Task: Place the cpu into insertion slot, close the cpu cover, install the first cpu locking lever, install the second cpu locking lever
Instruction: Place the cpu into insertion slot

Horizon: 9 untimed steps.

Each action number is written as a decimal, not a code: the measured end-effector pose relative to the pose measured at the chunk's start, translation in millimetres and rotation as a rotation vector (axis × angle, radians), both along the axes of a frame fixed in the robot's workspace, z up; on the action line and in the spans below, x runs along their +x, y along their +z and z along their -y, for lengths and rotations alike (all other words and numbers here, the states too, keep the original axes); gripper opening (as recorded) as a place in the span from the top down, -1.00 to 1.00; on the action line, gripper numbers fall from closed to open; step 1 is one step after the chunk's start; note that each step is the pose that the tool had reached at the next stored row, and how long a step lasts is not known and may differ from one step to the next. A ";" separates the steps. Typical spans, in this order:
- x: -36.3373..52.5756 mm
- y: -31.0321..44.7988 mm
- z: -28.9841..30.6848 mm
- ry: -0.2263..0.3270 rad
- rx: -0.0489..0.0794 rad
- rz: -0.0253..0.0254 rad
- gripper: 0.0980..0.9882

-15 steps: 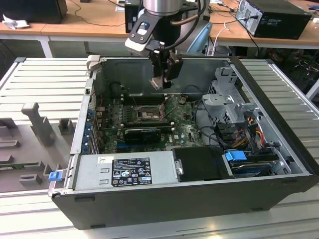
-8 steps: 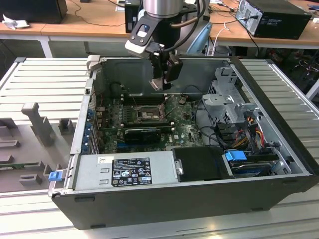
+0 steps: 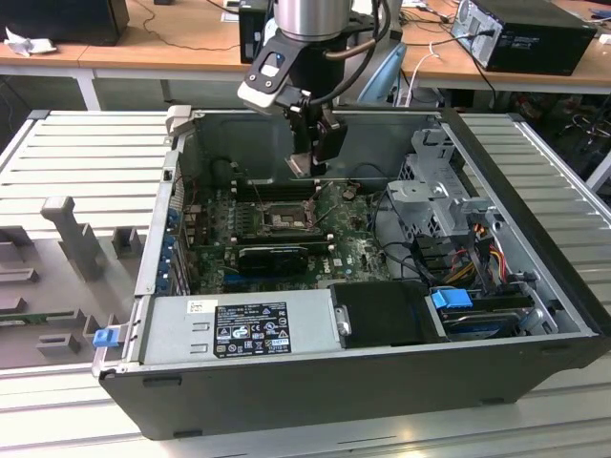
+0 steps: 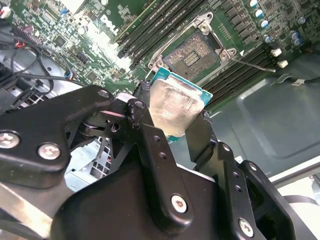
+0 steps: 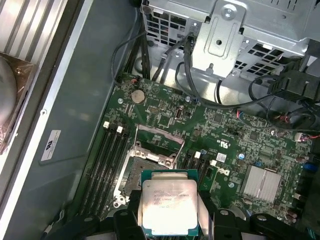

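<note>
arm (image 3: 320, 19): pointing downward | jaws: black, lowermost, clamped on opposite edges of the cpu (image 4: 175, 107)

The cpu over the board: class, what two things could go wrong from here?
The gripper pinches the cpu only by its edges, so it may slip or twist. The insertion slot sits close between memory slots; a skewed descent could miss it or knock them.
</note>
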<state>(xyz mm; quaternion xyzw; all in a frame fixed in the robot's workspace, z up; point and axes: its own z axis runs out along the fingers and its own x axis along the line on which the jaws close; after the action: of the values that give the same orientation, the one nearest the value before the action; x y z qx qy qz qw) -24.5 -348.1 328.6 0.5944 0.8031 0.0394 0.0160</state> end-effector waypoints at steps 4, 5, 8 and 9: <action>-1.6 -0.3 0.0 -0.035 0.000 -0.0001 0.03; -1.9 -0.3 0.0 -0.036 0.000 -0.0001 0.03; -2.2 -0.5 0.0 -0.039 0.000 0.0000 0.03; -2.4 -0.7 0.0 -0.044 0.000 0.0000 0.03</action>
<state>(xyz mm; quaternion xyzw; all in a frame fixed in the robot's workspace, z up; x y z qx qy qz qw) -26.8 -348.1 327.8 0.6117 0.7899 0.0390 0.0168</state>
